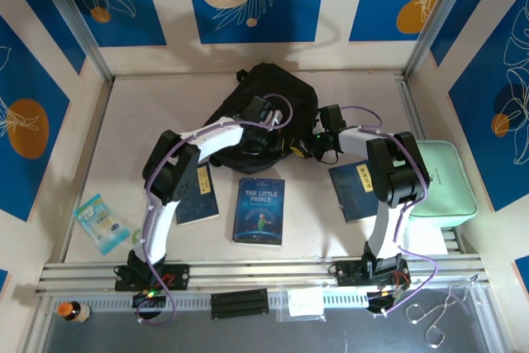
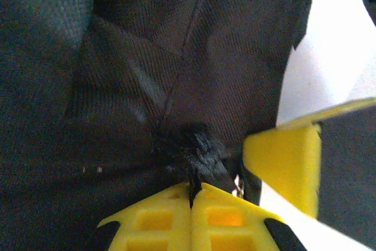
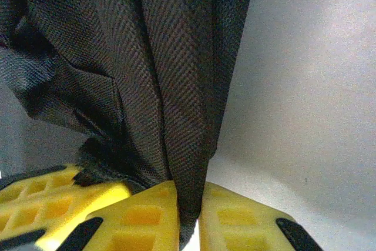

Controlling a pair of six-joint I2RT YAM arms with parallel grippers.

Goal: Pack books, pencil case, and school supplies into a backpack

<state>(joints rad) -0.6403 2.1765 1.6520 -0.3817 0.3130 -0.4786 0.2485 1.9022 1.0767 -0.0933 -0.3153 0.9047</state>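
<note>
The black backpack lies at the back centre of the table. My left gripper is on its front part, jaws shut on a small black tuft of the backpack, perhaps a zip pull. Close beside it, my right gripper is shut on a fold of the backpack's fabric. Three navy books lie flat nearer me: The Little Prince in the middle, one partly under the left arm, one partly under the right arm.
A mint green rectangular case sits at the right edge. A light blue packet lies at the left. On the front rail are a small bottle, a black bar, a clear packet and wire loops.
</note>
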